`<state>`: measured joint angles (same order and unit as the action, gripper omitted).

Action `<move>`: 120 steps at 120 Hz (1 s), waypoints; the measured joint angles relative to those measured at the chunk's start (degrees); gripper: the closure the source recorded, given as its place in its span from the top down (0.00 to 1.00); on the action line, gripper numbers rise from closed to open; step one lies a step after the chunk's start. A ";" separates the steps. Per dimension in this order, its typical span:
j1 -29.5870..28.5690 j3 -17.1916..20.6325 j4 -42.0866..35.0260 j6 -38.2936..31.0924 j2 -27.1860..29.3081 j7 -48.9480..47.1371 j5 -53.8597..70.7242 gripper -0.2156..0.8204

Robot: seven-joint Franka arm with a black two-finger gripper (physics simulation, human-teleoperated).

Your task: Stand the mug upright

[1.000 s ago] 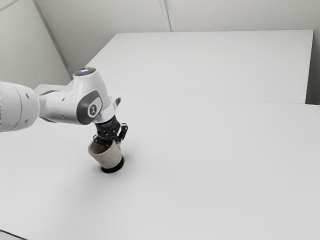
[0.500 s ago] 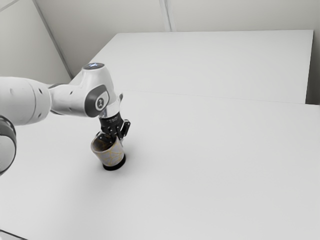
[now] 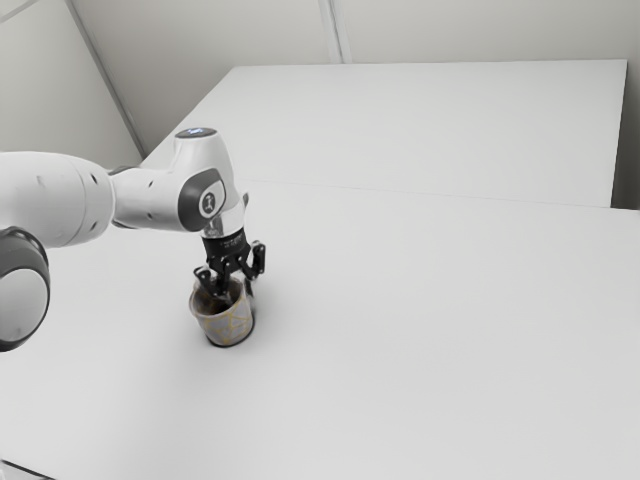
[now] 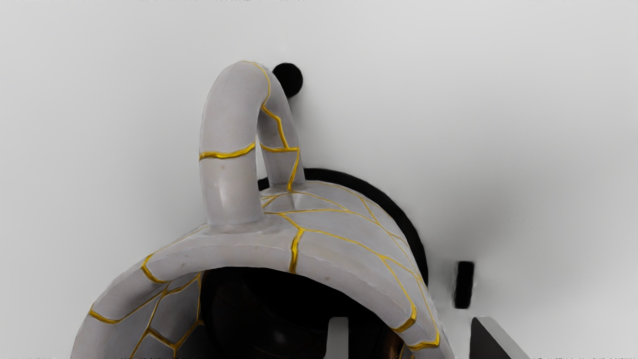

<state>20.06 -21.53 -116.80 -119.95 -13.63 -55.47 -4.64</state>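
Starting at the exterior view's left, a thin dark line crosses the lower corner, and above it a white robot arm with grey joint covers reaches in toward the exterior view's right. Next comes the mug, pale grey with gold, crack-like lines, on the white table beneath the arm's hand. Its mouth faces up; it looks near upright, leaning slightly toward the exterior view's left, and I cannot tell whether its base sits fully flat. Over the mug, the black gripper points down, one finger inside the mouth and the other outside the wall. Farther toward the exterior view's right lies bare white tabletop, with another pale surface behind it and light walls beyond.

In the wrist view, the two fingers stand clearly apart, with the mug's wall between them and a gap beside each, so the gripper is open and has hold of nothing. The handle juts from the mug's outer side, a dark round patch near its bend. A black band curves around the base, and a short dark bar appears near the outer finger. The mug's interior is mostly in deep shadow.
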 joint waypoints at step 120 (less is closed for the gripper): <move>0.07 -1.51 22.95 19.80 13.01 33.41 7.87 0.79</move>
<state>20.13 -23.04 -93.85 -100.15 -0.62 -22.06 3.23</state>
